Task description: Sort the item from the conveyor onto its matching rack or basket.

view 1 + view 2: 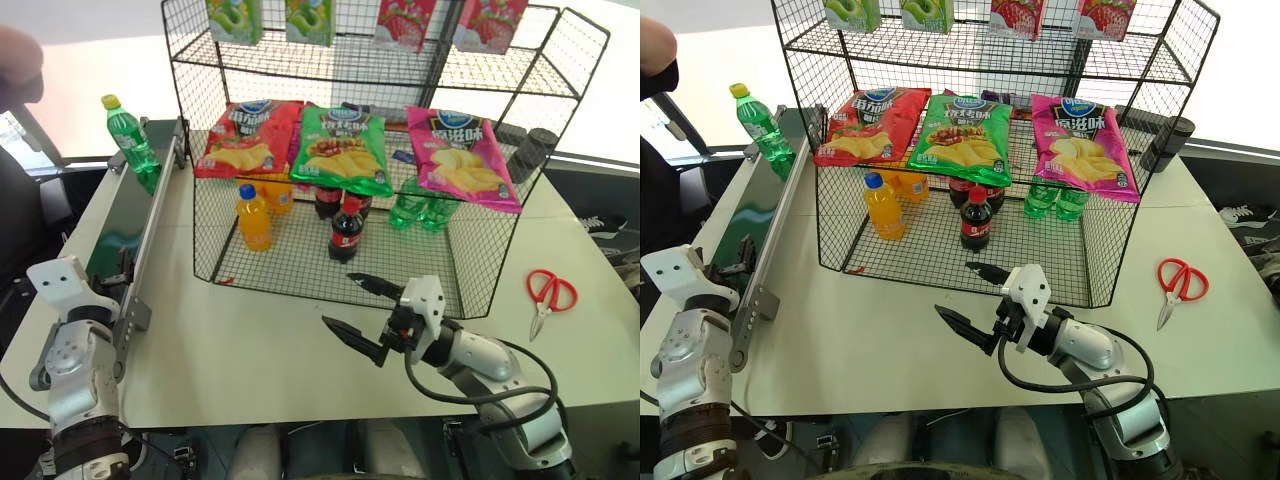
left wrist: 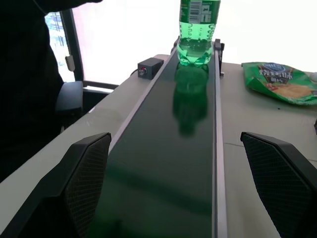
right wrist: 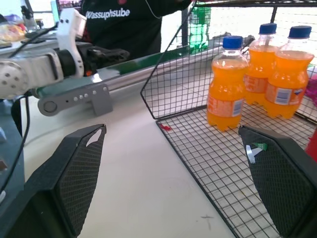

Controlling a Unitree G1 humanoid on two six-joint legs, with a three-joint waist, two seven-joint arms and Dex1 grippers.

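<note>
The left gripper (image 2: 178, 193) is seen at the near end of the conveyor (image 1: 150, 235), its two black fingers (image 2: 84, 183) spread wide with nothing between them. The dark-green belt runs straight ahead of this gripper, between its fingers as viewed from the left wrist. The green soda bottle (image 1: 130, 140), with yellow cap and green label, is observed standing upright on the belt at the far end, well ahead of the left gripper and well apart from it.

The right gripper (image 1: 352, 307) is held level above the white table (image 1: 250, 350), pointing forward and to the left, its fingers parted wide and empty. The black wire rack (image 1: 370, 160) stands just ahead of this gripper, its front lower edge near the fingertips but not touched. Inside the rack, ahead of the right gripper, orange drink bottles (image 3: 226, 84) are noted to the left, a dark cola bottle (image 1: 346, 230) directly ahead, and green bottles (image 1: 418, 205) further back. Three chip bags are clipped across the rack front: red (image 1: 245, 138), green (image 1: 343, 150) and pink (image 1: 462, 155). Drink cartons (image 1: 233, 20) are ranged along the top tier.

Red-handled scissors (image 1: 548, 293) lie on the table to the right of the right gripper, well apart. A person's dark sleeve (image 3: 129, 25) is visible beyond the conveyor
</note>
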